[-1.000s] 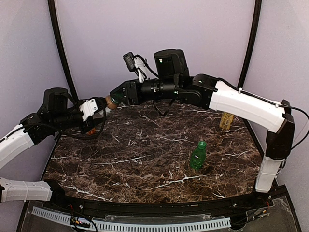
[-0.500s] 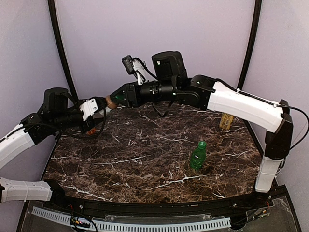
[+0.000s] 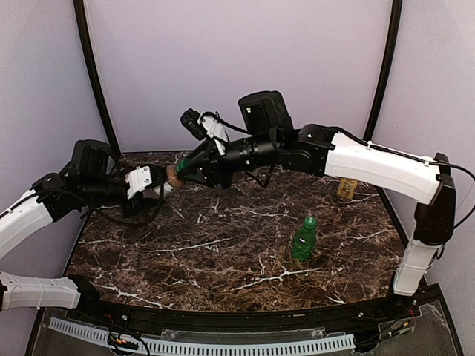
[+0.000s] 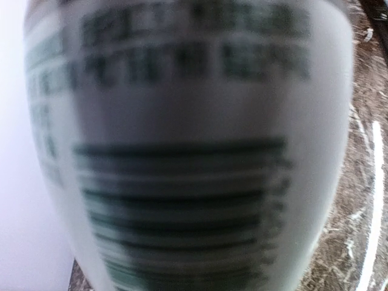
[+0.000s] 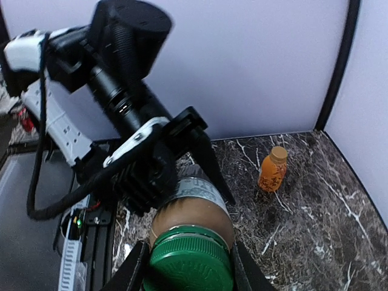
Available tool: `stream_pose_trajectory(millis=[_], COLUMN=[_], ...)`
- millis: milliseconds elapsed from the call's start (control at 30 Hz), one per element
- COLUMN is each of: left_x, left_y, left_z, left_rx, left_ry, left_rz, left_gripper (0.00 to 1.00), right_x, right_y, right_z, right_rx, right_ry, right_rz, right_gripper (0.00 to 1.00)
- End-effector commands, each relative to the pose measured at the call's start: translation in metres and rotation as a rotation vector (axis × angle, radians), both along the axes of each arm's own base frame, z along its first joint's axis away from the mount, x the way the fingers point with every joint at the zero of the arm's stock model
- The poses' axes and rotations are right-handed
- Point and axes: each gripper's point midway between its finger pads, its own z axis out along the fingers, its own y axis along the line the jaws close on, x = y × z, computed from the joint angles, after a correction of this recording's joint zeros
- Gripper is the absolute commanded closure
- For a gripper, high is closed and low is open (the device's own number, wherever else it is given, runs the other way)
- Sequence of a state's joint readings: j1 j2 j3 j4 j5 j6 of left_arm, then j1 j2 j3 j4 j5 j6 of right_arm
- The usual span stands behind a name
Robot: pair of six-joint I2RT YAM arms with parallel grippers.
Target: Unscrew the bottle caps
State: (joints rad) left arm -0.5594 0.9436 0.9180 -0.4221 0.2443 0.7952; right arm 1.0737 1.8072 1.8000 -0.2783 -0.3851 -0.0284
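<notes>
Since half a second ago both arms have dropped and swung toward the near side, bringing the brown bottle [image 3: 172, 177] lower over the rear left of the table [image 3: 223, 259]. The left arm reaches in from the left edge with its forearm nearly level. The left claw [image 3: 157, 182] is clamped round the bottle's body, and the blurred label fills the left wrist view. The right arm stretches from its base at the right across the whole rear of the table, elbow high and wrist pointing left and slightly down. The right claw [image 5: 189, 271] is closed on the dark green cap [image 5: 189, 259], one finger pressed to each side, and the cap sits on the bottle's neck.

The joined claws hang in the air near the rear wall [image 3: 237, 67] and the left black post [image 3: 93, 70]. A green bottle [image 3: 303, 242] with a bright green cap [image 3: 310, 221] stands well apart at the right front. A yellow bottle [image 3: 347, 185] stands by the right rear edge, under the right forearm. An orange bottle [image 5: 271, 173] with a tan cap [image 5: 278, 153] stands near a rear corner.
</notes>
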Motion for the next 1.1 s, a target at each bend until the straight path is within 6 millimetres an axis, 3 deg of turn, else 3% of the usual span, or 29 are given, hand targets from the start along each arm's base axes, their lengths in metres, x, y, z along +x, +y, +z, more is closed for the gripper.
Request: stream_pose_trajectory(millis=[0,133,500,833,1067], left_x=[-0.067,-0.084,-0.089,-0.097,-0.095], left_y=[-0.014,-0.007,-0.001,0.005,0.009], left_z=[-0.015,-0.032,-0.042,-0.051,-0.060], left_rx=[0.000,0.060,0.124,0.162,0.184], left_ry=[0.210,0.277,0.279,0.282,0.270], left_rz=[-0.292,-0.341,-0.368,-0.395,-0.381], left_gripper=[0.99,0.99,0.99,0.99,0.99], right_x=[-0.076,-0.079,-0.080,-0.074,-0.073], right_y=[-0.020,-0.029,-0.041,-0.044,-0.051], right_z=[-0.004,-0.014,-0.030,-0.022,-0.004], right_rx=[0.027,-0.018,-0.098,-0.103,-0.045], right_ry=[-0.374,-0.565,-0.928,-1.087,-1.059], right_rz=[0.401,0.419,0.444,0.448,0.417], right_gripper=[1.00,1.00,1.00,1.00,1.00])
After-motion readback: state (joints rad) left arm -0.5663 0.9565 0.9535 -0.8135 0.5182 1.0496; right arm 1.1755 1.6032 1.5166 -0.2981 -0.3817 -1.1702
